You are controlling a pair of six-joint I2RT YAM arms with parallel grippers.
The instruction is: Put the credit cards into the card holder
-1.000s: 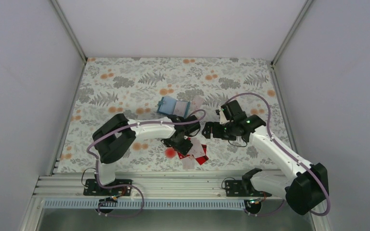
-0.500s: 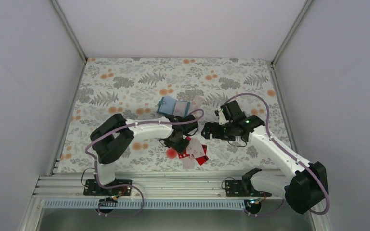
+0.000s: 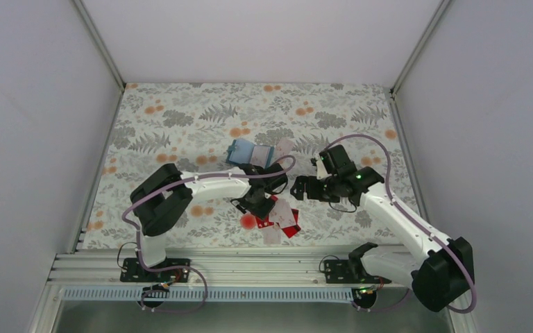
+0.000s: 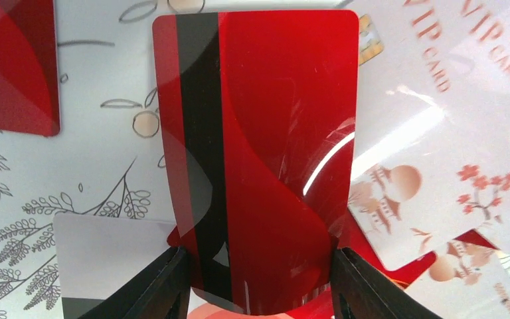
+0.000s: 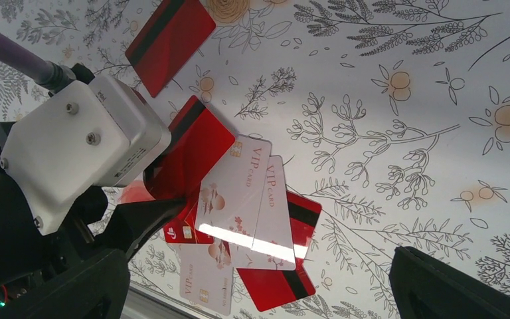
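My left gripper [image 3: 255, 201] is shut on a red credit card with a black stripe [image 4: 259, 166], gripped by its long edges, which bow between the fingers [image 4: 167, 287]. It is held just above a loose pile of red and white cards [image 3: 282, 218]. The held card also shows in the right wrist view [image 5: 199, 143], beside the white VIP cards [image 5: 239, 199]. The teal card holder [image 3: 249, 152] lies behind the left gripper, seen only from the top. My right gripper [image 3: 298, 188] is open and empty, just right of the pile.
A small round red blob [image 3: 248, 220] lies left of the pile. One red card [image 5: 169, 40] lies apart from the pile. A pale card [image 3: 285, 147] lies right of the holder. The table's front edge and rail run close below the pile.
The left gripper has shifted slightly up and right with the red card. The right gripper has stayed in place.
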